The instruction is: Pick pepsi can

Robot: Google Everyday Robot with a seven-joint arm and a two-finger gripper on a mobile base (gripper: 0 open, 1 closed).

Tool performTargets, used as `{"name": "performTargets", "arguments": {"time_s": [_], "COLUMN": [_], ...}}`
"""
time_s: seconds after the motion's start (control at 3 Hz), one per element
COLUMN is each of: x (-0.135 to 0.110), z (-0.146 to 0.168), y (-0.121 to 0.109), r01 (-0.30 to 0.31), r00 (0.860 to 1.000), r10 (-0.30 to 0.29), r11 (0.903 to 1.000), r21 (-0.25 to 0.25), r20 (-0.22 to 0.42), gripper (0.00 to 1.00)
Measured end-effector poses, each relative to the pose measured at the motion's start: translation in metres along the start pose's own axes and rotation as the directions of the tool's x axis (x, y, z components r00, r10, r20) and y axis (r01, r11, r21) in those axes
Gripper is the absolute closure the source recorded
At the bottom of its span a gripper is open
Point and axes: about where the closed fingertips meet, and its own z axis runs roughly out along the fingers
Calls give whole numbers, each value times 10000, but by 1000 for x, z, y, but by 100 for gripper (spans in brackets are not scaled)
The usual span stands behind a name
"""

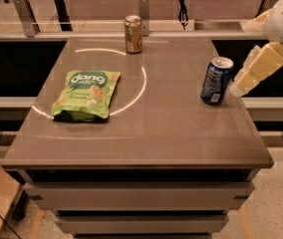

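Note:
The pepsi can (216, 80) is dark blue with a silver top and stands upright near the right edge of the grey table (146, 133). My gripper (239, 85) hangs in from the right, cream coloured, angled down and left. Its tip is just to the right of the can, higher than the can's top, with a small gap between them. It holds nothing that I can see.
A tan can (133, 33) stands upright at the back middle of the table. A green snack bag (85, 94) lies flat on the left half. Metal rails and posts (144, 6) run behind the table. The table's right edge is close to the pepsi can.

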Motion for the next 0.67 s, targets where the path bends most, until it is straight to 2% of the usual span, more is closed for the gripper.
{"name": "performTargets", "arguments": {"time_s": [0.67], "x": [16], "z": [33], "y": [-25], "r01": [-1048], "r00": [9887], "r10": [995], "r11": [9936], "r21": [429], "r20": [1124], "gripper": [0]}}
